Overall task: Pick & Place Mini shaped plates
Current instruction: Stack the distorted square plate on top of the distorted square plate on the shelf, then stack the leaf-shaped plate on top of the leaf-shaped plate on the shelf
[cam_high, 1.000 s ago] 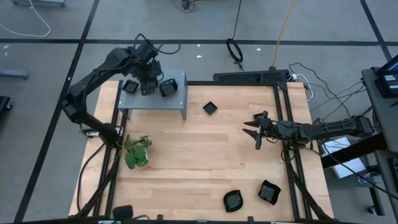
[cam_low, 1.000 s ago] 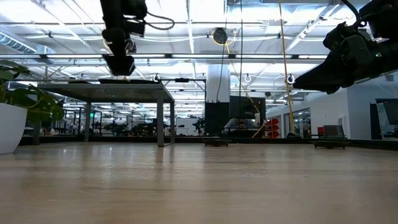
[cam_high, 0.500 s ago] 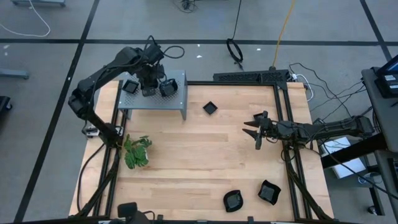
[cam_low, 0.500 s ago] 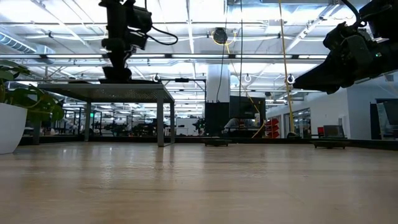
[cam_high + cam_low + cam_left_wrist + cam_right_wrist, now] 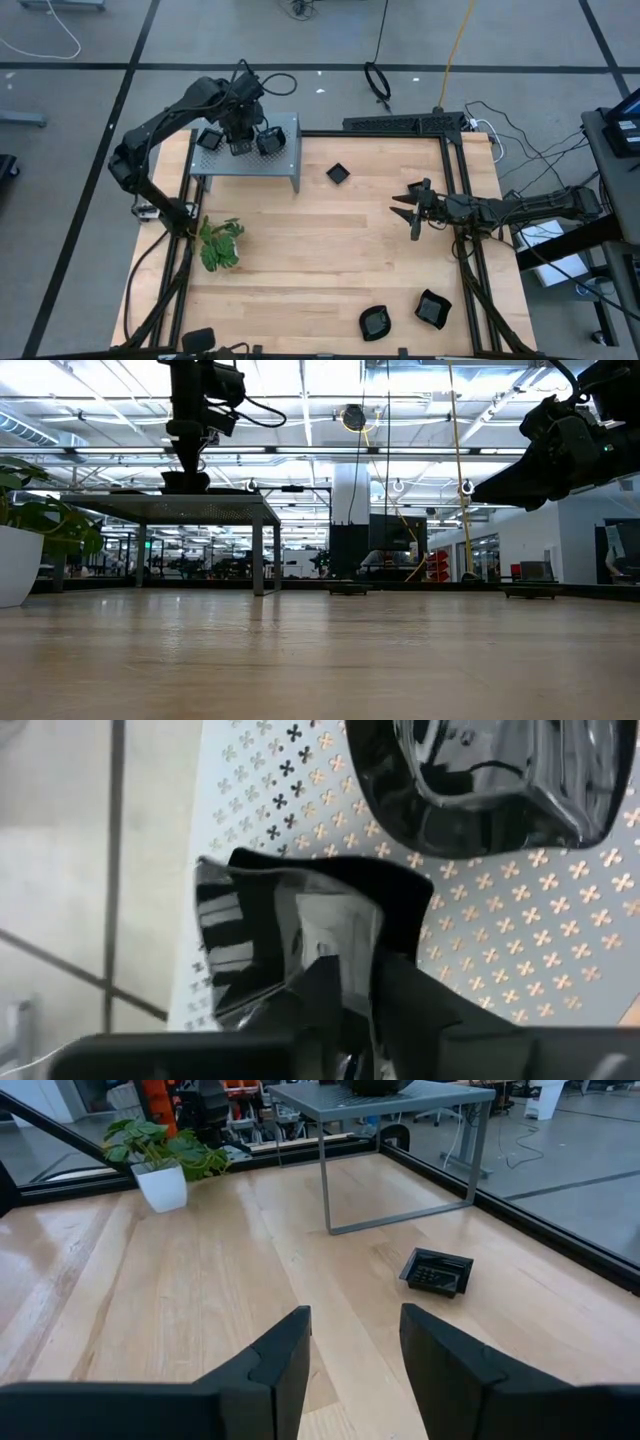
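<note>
My left gripper (image 5: 240,138) stands low over the grey perforated shelf (image 5: 245,168) at the table's far left, pointing steeply down. Right under it a glossy black mini shaped plate (image 5: 280,950) rests on the shelf top. Two more plates (image 5: 209,139) (image 5: 270,141) lie on the shelf either side of it; the left wrist view shows one of them (image 5: 480,780). Another plate (image 5: 338,173) lies on the wooden table beside the shelf. My right gripper (image 5: 411,208) hangs open and empty at the table's right side.
Two more black plates (image 5: 375,322) (image 5: 432,308) lie near the table's front right. A potted green plant (image 5: 220,245) stands at the left edge in front of the shelf. A black frame (image 5: 455,200) borders the table's right side.
My left gripper has come down toward the shelf, tipping a little, with the black plate. The plate, held clear above the shelf a second ago, now sits at the level of the shelf top.
</note>
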Tool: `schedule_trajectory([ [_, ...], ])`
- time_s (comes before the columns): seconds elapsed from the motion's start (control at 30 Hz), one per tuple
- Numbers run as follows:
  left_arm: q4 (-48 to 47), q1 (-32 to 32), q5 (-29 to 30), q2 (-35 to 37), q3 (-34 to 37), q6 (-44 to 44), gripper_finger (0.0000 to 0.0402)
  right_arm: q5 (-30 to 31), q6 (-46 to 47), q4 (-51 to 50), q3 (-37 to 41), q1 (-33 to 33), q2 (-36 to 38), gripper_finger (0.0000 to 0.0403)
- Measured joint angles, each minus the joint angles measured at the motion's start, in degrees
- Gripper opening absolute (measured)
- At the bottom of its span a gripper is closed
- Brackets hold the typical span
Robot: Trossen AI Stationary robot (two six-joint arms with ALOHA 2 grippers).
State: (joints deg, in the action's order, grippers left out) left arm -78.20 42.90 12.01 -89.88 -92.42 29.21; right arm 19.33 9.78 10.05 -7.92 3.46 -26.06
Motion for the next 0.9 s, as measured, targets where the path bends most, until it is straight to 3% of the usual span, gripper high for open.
schedule_trajectory([
  [0.23, 0.2, -3.2, 7.1, 2.2, 0.0, 0.5, 0.0144, 0.0, 0.0, 0.0, 0.0, 0.0, 0.0, 0.0144],
  [0.43, 0.9, -7.8, 11.1, 4.9, 0.0, -0.3, 0.0169, 0.0, 0.0, 0.0, 0.0, 0.0, 0.0, 0.0146],
  [0.67, 8.1, -14.8, 10.1, 8.0, 0.0, -5.7, 0.017, 0.0, 0.0, 0.0, 0.0, 0.0, 0.0, 0.0142],
  [0.9, 19.6, -22.2, 1.0, 8.3, 0.0, -19.7, 0.017, 0.0, 0.0, 0.0, 0.0, 0.0, 0.0, 0.0145],
])
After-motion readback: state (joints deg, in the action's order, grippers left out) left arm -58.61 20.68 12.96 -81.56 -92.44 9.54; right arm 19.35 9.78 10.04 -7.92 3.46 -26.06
